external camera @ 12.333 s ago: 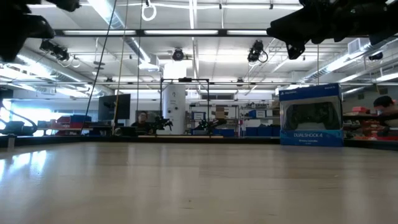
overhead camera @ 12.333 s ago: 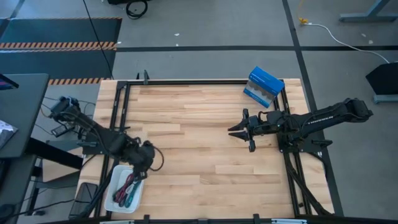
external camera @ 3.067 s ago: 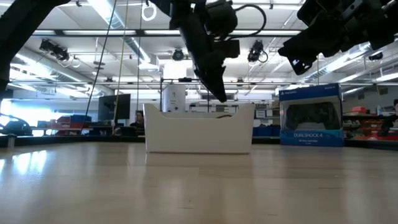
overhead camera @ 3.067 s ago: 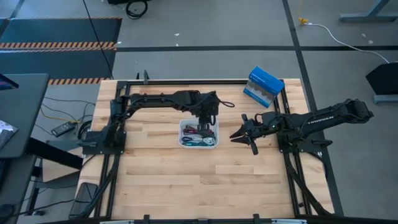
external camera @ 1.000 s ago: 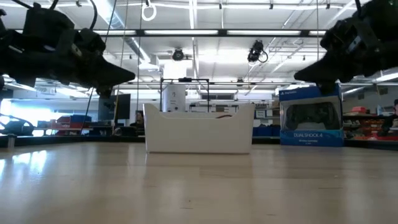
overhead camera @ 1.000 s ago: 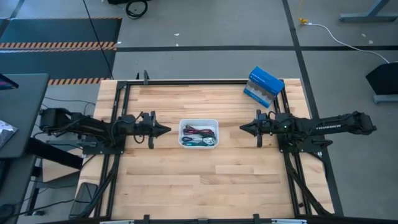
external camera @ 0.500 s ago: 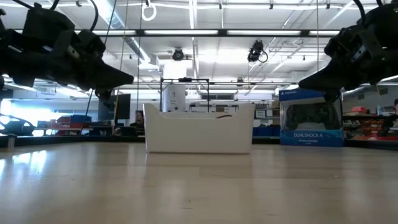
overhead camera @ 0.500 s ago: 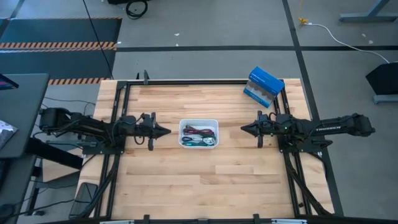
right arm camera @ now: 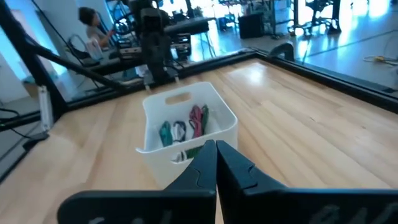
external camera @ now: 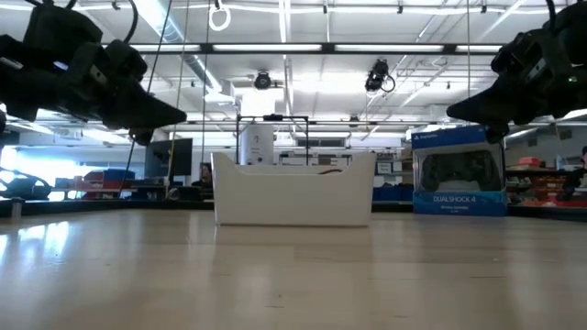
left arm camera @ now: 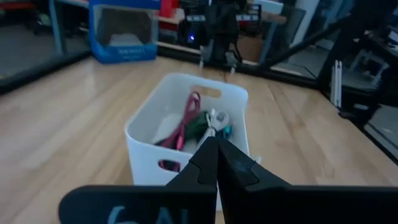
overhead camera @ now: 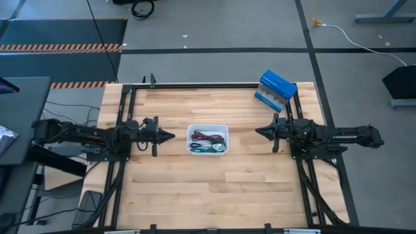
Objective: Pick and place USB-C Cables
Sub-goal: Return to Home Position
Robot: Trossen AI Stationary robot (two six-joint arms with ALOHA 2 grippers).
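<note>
The USB-C cables [overhead camera: 207, 141] lie as several small bundles, maroon, green, teal and white among them, inside a white tray [overhead camera: 191, 130] at the table's middle. They also show in the left wrist view [left arm camera: 198, 121] and the right wrist view [right arm camera: 184, 129]. My left gripper [overhead camera: 171, 136] hovers shut to the left of the tray, pointing at it. My right gripper [overhead camera: 257, 132] hovers shut to the right of the tray, also pointing at it. Both are above the table and hold nothing. In the low view the tray's wall [external camera: 293, 192] hides the cables.
A blue-and-white box [overhead camera: 275, 90] stands at the table's far right corner, behind my right arm. A black frame [overhead camera: 195, 84] runs along the table's edges. Bare wood lies in front of and behind the tray. A person [right arm camera: 94, 22] sits beyond the table's left side.
Both grippers have drawn back a little from the tray, the left toward the table's left edge and the right toward its right edge, staying shut. The tray and cables have kept still.
</note>
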